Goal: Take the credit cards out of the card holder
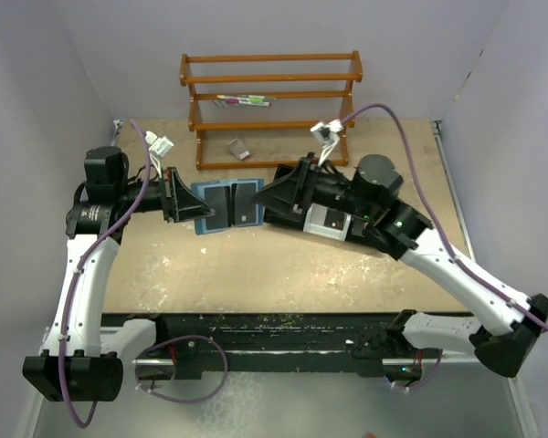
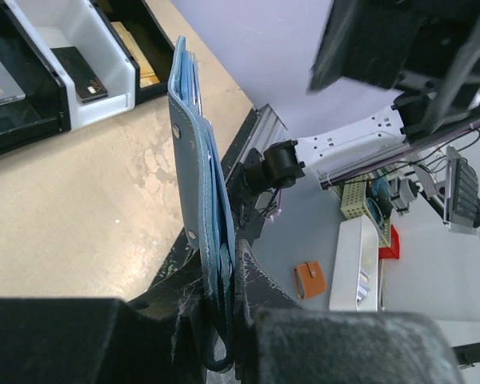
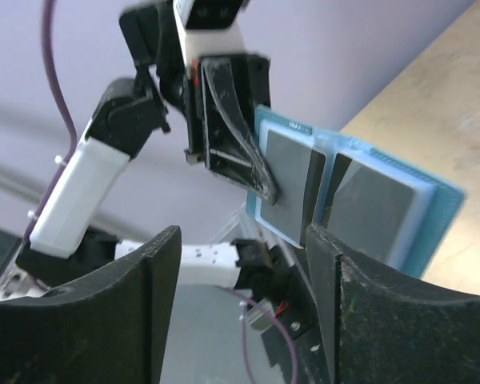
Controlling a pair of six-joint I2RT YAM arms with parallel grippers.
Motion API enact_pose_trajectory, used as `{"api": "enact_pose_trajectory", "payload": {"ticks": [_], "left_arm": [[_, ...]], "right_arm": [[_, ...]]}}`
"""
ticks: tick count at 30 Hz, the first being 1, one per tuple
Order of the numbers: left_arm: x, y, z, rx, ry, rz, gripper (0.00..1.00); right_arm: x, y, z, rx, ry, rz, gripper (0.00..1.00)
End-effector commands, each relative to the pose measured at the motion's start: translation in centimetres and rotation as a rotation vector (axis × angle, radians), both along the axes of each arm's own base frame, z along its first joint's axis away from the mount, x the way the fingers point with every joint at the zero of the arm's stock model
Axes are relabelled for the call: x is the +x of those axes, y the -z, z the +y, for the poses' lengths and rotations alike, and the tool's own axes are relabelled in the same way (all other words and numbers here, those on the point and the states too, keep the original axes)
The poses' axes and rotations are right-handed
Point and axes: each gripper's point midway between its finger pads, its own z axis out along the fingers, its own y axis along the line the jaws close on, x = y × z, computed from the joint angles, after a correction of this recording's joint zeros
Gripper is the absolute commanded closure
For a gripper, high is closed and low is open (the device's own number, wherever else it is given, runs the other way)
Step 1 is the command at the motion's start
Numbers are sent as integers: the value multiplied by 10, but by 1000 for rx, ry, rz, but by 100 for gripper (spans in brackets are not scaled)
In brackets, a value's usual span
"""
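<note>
The teal-blue card holder is open and held up off the table by its left edge in my shut left gripper. Two dark grey credit cards sit in its pockets, one in each half. The right wrist view shows the open holder with both cards facing the camera. My right gripper is open and empty beside the holder's right edge; its right finger sits just below the holder. In the left wrist view the holder stands edge-on between my left gripper's fingers.
A black three-compartment tray lies under my right arm. In the left wrist view it holds a dark card in its white compartment and a tan item. A wooden rack stands at the back.
</note>
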Motion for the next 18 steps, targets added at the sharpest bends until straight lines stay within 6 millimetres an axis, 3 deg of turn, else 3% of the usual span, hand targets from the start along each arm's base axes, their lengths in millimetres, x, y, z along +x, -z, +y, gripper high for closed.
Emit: {"api": "enact_pose_trajectory", "payload": {"ticks": [1, 10, 18], "left_arm": [[-11, -31, -3, -52, 70, -96, 94], [-26, -43, -5, -99, 139, -97, 95], [-34, -47, -6, -119, 169, -89, 95]], "right_arm": [[-16, 4, 27, 70, -173, 17, 36], [-19, 15, 36, 104, -236, 35, 41], [-19, 16, 48, 150, -288, 60, 55]]}}
